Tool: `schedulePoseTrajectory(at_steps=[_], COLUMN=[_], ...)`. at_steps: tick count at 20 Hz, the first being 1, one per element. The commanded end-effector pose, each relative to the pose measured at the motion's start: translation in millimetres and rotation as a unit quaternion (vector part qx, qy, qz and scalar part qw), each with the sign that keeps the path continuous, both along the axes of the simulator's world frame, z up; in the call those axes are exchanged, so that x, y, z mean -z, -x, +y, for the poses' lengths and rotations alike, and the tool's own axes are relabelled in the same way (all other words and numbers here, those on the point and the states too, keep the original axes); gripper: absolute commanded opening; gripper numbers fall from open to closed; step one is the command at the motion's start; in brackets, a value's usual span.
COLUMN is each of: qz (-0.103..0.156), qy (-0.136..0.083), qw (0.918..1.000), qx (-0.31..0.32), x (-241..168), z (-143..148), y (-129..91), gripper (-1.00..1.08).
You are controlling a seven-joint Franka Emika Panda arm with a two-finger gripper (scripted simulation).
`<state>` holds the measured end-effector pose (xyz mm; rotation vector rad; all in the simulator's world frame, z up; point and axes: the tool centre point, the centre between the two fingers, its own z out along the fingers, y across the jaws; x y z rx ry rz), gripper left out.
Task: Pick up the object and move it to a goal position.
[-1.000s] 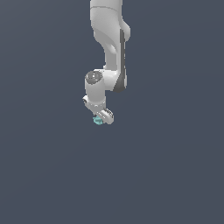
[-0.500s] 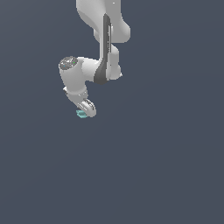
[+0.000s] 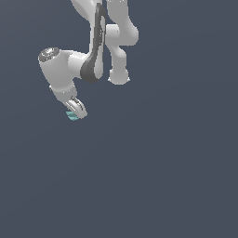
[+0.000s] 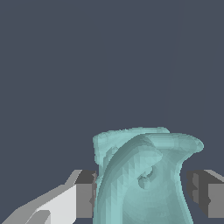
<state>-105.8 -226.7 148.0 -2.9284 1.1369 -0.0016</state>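
The white-and-grey arm (image 3: 93, 60) hangs against a plain dark backdrop, its wrist swung toward the exterior view's left, with no surface or goal marker visible anywhere. At its tip the gripper (image 3: 74, 111) has its jaws pinching the object (image 4: 144, 179), a pale teal piece with a flared, curved lip, seated between the dark pads (image 4: 85, 194) in the wrist view. The pick-up looks done, judging by the object held in open space; carrying it to the goal remains, and how far cannot be told.
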Motion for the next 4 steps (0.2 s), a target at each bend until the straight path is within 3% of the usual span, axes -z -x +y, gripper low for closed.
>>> schedulePoseTrajectory(at_steps=[1,4], qz=[0.001,0.001], qy=[0.0,0.0], qw=[1.0,1.0], qx=[-0.001,-0.001], x=[-3.1,-2.6], z=[-4.9,-4.5], y=[-0.3,-1.3], gripper=[-1.0,-1.0])
